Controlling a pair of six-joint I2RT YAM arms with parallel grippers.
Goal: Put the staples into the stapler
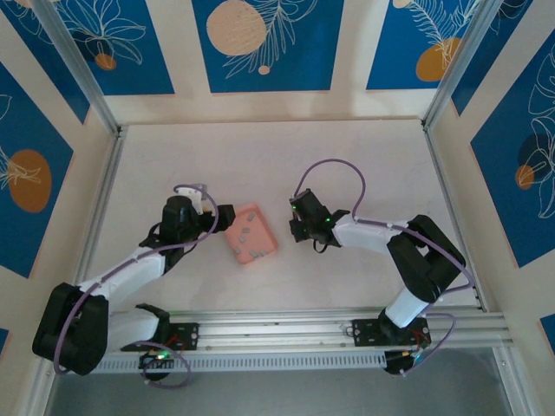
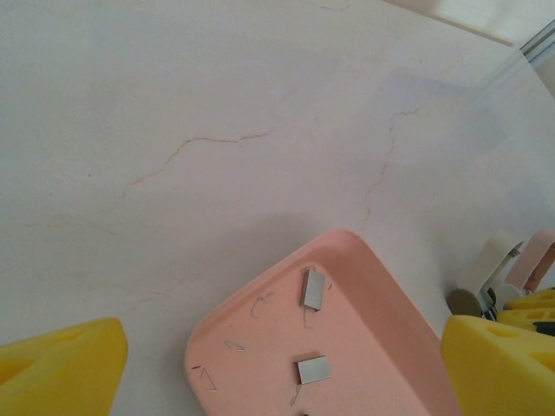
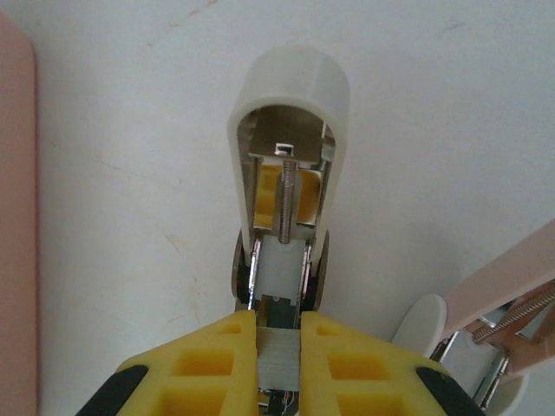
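Pale veined table [image 1: 260, 165], blue walls [image 1: 260, 43] — L claw [image 1: 224, 217] apart by pink tray [image 1: 238, 249], R claw [image 3: 279, 325] clamped on staples [image 3: 278, 357].

Left arm [image 1: 130, 270]: extended forward and rightward from its base, wrist kept low. Left end effector [image 1: 223, 217]: held wide apart, yellow fingers [image 2: 61, 364] spread to either side. Right arm [image 1: 414, 256]: folded at the elbow, forearm directed leftward. Right end effector [image 3: 279, 328]: clamped on the staples [image 3: 279, 360].
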